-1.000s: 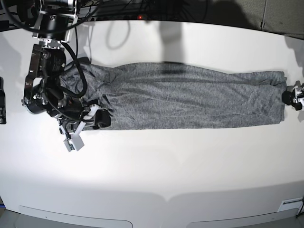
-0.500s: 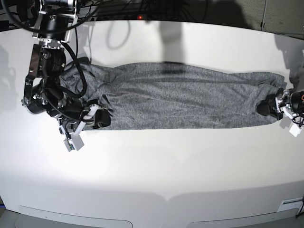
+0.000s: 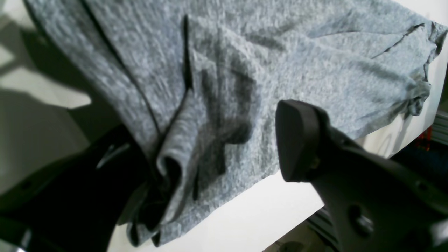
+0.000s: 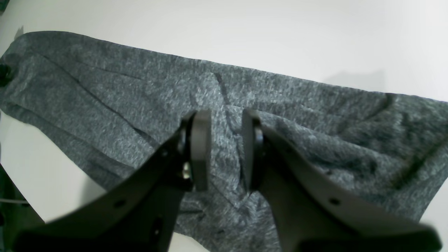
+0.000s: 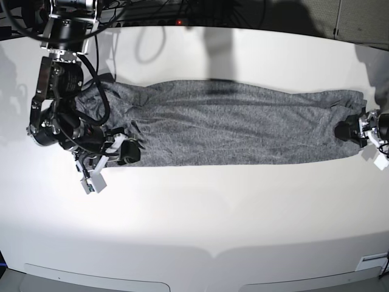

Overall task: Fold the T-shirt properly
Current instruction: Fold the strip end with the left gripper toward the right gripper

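Base view: my right gripper (image 5: 121, 152) hovers at 9 o'clock above the white table (image 5: 200, 219), its black fingers at the near corner of the T-shirt (image 5: 237, 131); no cloth is between them. My left gripper (image 5: 352, 131) is at 3 o'clock, at the shirt's other end, tips over the hem; spread unclear from this angle. The shirt lies as a long grey band across the table from 9 to 3, flat, a few wrinkles near the 9 o'clock end.

Left wrist view: my left gripper (image 3: 224, 154) is spread wide. One black finger (image 3: 297, 140) hangs at 4 o'clock above the fabric; the other, dark and blurred at 8 o'clock, is at a bunched fold of the T-shirt (image 3: 280, 63) and looks to be touching it. The jaws pinch nothing. Cloth fills the upper frame, table edge at 5 o'clock.

Right wrist view: my right gripper (image 4: 226, 150) has its two pads partly apart, a gap between them at centre frame, grey knit showing through the gap. No fold is pinched. The T-shirt (image 4: 105, 94) spreads from 9 to 3, bare table at 12.
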Robot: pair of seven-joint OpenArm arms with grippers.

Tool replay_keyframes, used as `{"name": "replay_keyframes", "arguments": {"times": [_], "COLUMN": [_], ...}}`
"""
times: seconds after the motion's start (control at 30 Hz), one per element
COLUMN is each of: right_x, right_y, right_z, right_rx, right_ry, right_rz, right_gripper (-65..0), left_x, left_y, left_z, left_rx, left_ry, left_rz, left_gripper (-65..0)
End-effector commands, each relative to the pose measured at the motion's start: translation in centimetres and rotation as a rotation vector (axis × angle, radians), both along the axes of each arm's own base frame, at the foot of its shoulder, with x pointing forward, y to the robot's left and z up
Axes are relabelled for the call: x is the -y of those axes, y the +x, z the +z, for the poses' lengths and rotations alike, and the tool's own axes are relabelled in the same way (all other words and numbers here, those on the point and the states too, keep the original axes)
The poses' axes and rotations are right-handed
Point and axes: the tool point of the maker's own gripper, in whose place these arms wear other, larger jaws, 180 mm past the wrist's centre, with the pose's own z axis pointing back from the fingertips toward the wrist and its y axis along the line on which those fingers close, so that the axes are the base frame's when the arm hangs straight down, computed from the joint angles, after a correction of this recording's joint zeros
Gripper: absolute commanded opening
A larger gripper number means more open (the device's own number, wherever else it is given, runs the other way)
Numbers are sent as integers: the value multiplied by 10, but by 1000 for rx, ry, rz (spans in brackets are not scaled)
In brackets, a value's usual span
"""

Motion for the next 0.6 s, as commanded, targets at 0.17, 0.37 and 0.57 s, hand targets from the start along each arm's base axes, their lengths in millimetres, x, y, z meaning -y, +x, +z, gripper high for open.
{"name": "replay_keyframes", "arguments": {"times": [0.17, 0.37, 0.57], "right_x": [0, 0, 0], "right_y": [10, 10, 10], "right_z": [17, 17, 17], "right_rx": [59, 59, 59], "right_ry": [14, 14, 14], "right_rz": [3, 3, 3], "right_gripper": [-489, -489, -489], "left_x": [-16, -16, -5], "left_y": [-28, -25, -10], "left_z": [-13, -11, 0], "left_rx": [-130, -122, -60], "left_ry": [85, 80, -8], "left_rz": [-38, -34, 14], "left_gripper": [-438, -650, -650]}}
